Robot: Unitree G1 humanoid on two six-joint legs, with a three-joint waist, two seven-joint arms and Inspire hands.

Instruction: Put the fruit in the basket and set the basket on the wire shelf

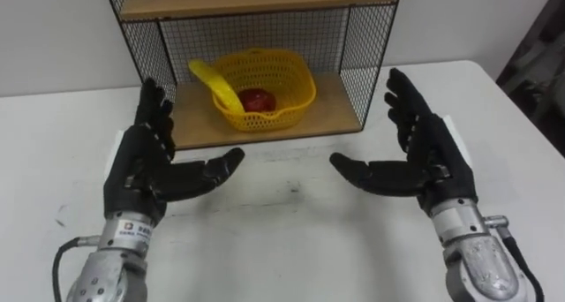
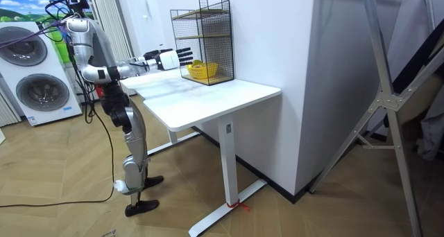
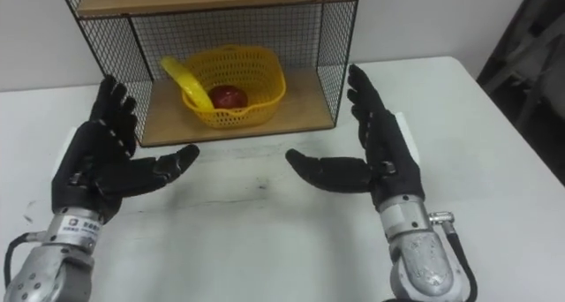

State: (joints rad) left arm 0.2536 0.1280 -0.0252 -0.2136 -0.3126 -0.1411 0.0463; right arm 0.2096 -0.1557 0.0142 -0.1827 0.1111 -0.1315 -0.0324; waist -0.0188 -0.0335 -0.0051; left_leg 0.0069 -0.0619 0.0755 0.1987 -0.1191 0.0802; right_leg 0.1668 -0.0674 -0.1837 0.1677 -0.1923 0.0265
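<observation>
Basket [image 1: 291, 94] holding fruit [image 1: 256, 99] sits on the shelf's [image 1: 328, 112] lower board. Left hand [image 1: 141, 165] and right hand [image 1: 433, 156] hover over the worktop [image 1: 282, 240], fingers [image 1: 157, 108] spread, well short of it.

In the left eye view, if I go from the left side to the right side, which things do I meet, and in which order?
left hand → banana → red fruit → right hand
</observation>
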